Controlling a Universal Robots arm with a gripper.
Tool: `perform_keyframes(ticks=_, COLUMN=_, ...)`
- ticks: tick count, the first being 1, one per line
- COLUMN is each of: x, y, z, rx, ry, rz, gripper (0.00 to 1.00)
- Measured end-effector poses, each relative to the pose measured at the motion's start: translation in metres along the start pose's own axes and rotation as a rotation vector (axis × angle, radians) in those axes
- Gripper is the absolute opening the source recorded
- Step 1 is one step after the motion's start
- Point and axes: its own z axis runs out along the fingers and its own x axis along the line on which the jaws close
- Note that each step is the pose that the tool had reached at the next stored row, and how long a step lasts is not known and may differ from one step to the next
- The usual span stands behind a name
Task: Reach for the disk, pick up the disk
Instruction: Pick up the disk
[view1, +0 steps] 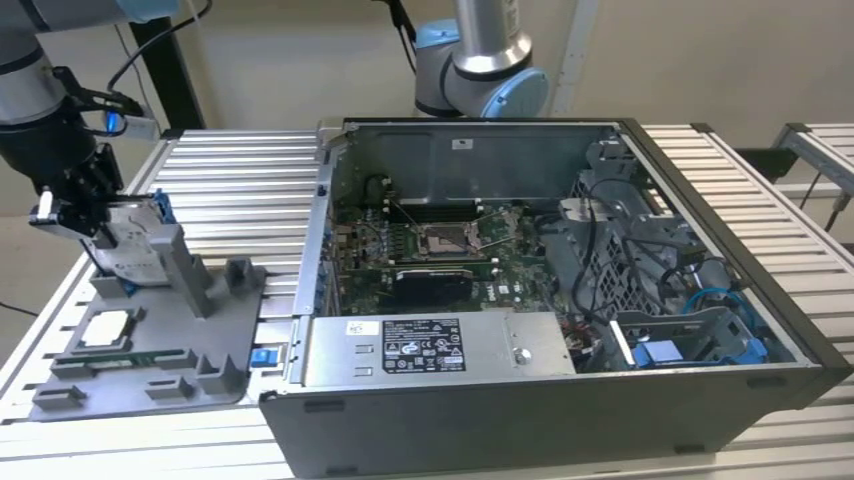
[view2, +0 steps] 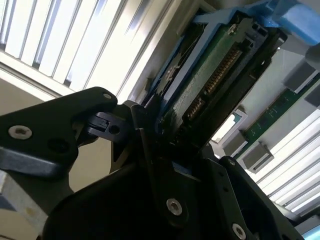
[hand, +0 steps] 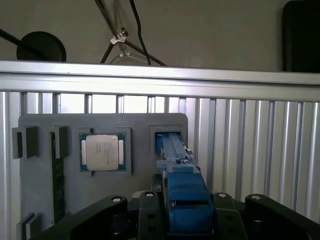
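Fingers (hand: 150, 220) of our black gripper (view1: 96, 232) are closed tight on both faces of the flat silver-grey metal disk (view1: 130, 243) in its bright blue plastic frame, which stands on edge. We see its far end at a slot in the grey plastic fixture tray (view1: 160, 372), at the tray's far corner on the exterior view's left. A square silver chip (hand: 102, 151) lies in the recess just beside that slot. The disk is seated in the slot.

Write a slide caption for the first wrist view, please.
Claw around the blue-framed disk, standing on edge in the grey tray beside a square chip.
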Motion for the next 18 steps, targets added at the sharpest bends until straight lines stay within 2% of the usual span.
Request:
perform_keyframes(ticks=3, x=0.0000, y=0.0000, z=0.0000, rx=0.0002, ry=-0.0011, rz=0.000, gripper=0.00)
perform_keyframes(ticks=5, x=0.0001, y=0.0000, z=0.0000, rx=0.0001, ry=-0.0211, rz=-0.001, gripper=0.00)
perform_keyframes(ticks=6, x=0.0000, y=0.0000, z=0.0000, rx=0.0002, ry=-0.0225, rz=-0.001, gripper=0.00)
perform_keyframes(ticks=8, x=0.0001, y=0.0000, z=0.0000, rx=-0.0001, ry=0.0024, rz=0.000, gripper=0.00)
perform_keyframes(ticks=9, x=0.0001, y=0.0000, z=0.0001, rx=-0.0002, ry=0.0099, rz=0.000, gripper=0.00)
perform_keyframes(ticks=12, x=0.0000, y=0.0001, z=0.0010, rx=-0.0004, ry=0.0170, rz=0.000, gripper=0.00)
perform_keyframes(ticks=14, x=0.0001, y=0.0001, z=0.0014, rx=-0.0006, ry=0.0179, rz=0.000, gripper=0.00)
perform_keyframes(ticks=15, x=0.0002, y=0.0001, z=0.0017, rx=-0.0004, ry=0.0148, rz=0.000, gripper=0.00)
perform_keyframes(ticks=18, x=0.0001, y=0.0001, z=0.0019, rx=-0.0001, ry=-0.0018, rz=0.000, gripper=0.00)
